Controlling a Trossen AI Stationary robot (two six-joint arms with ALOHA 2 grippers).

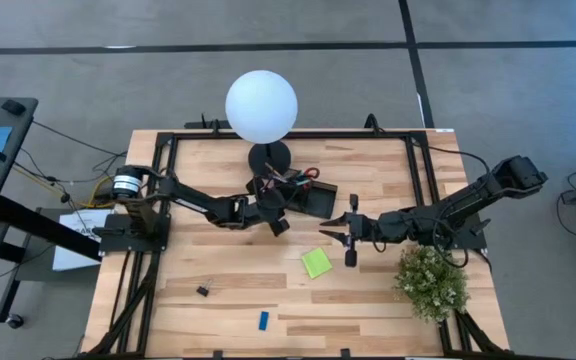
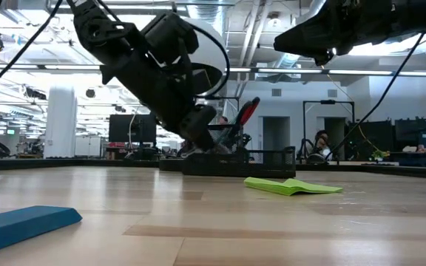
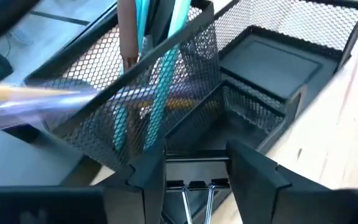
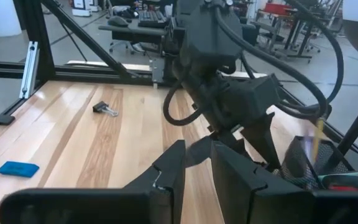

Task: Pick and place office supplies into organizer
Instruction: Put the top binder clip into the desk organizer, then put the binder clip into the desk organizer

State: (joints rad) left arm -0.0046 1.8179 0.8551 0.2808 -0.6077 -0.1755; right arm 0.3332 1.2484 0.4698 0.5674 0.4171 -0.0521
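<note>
— One blue eraser (image 1: 264,320) nearest, lying flat and alone. Next?

— One loose clip (image 1: 202,291) left of it, slightly farther in. One lime sticky pad (image 1: 316,262) farther again, right of centre. Three supplies outside the organizer (image 3: 303,37).

— And the grippers?

— Right gripper (image 4: 197,165) hovering just beyond the pad, jaws slightly apart, nothing between them. Left gripper (image 1: 278,224) at the organizer's near-left corner, grasping a second black clip (image 3: 194,185) by its body, wire handles hanging toward the wrist. So two clips in all.

— Inside the organizer?

— Two light-blue pens (image 3: 157,106) and at least one brown pencil (image 3: 127,37) leaning in the tall mesh cup; red-handled scissors (image 2: 248,111) standing there too. Low flat compartments apparently bare.

— Risks?

— Probably three. Letting go over the mesh rim instead of a compartment: clip bouncing out onto the table. Brushing the leaning pens on the way out: cup tipped or pens knocked loose. Crowding too, with both grippers near each other at mid-table. Farthest off, one white globe lamp (image 1: 261,107) just behind the organizer, easy to nudge.
</note>
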